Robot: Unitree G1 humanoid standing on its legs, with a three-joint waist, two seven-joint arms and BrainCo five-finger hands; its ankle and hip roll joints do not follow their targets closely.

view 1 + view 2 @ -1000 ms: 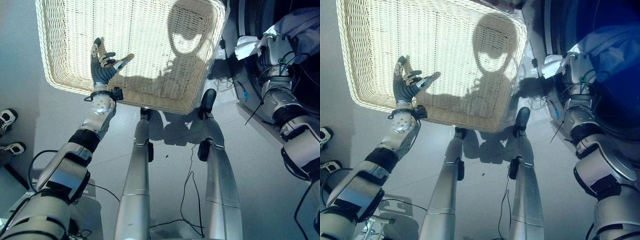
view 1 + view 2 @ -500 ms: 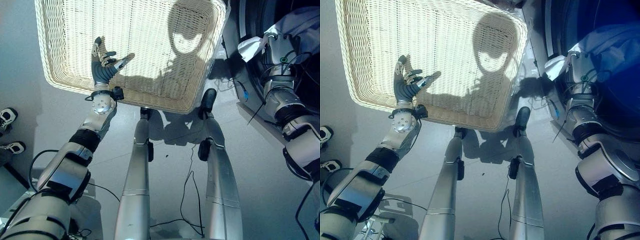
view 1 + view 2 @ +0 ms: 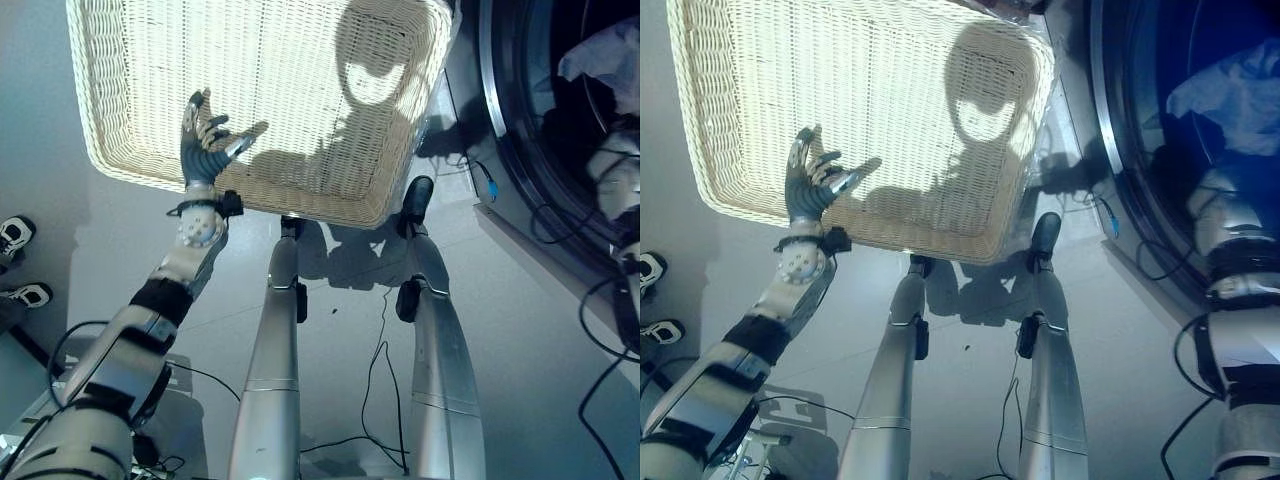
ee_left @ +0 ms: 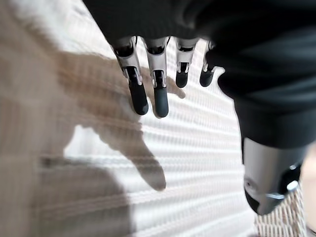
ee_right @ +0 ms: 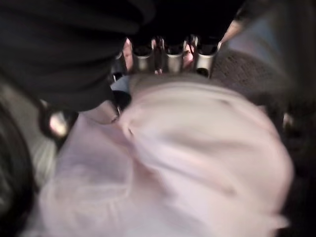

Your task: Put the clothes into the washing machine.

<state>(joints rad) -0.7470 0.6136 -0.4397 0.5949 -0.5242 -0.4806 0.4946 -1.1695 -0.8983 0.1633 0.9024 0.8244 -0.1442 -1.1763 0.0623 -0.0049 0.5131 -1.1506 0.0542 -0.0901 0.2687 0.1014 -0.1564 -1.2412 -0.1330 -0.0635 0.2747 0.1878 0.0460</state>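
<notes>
A large cream wicker basket (image 3: 250, 195) stands on the floor in front of me, with no clothes showing inside it. My left hand (image 3: 205, 145) hovers over its near edge, its fingers (image 4: 148, 94) straight and spread, holding nothing. To the right is the washing machine's round dark opening (image 3: 1105, 150). My right arm reaches into the drum. In the right wrist view my right hand (image 5: 173, 57) has its fingers curled into a bunched pale cloth (image 5: 197, 163). That pale cloth (image 3: 1240, 95) shows inside the drum above the forearm.
A person's two shoes (image 3: 15, 235) stand on the grey floor at the far left. The washing machine's front runs along the right side, close to the basket's right corner.
My right hand has gone from the door's rim deeper into the drum, taking the pale cloth with it. The left hand stays over the basket, fingers still spread.
</notes>
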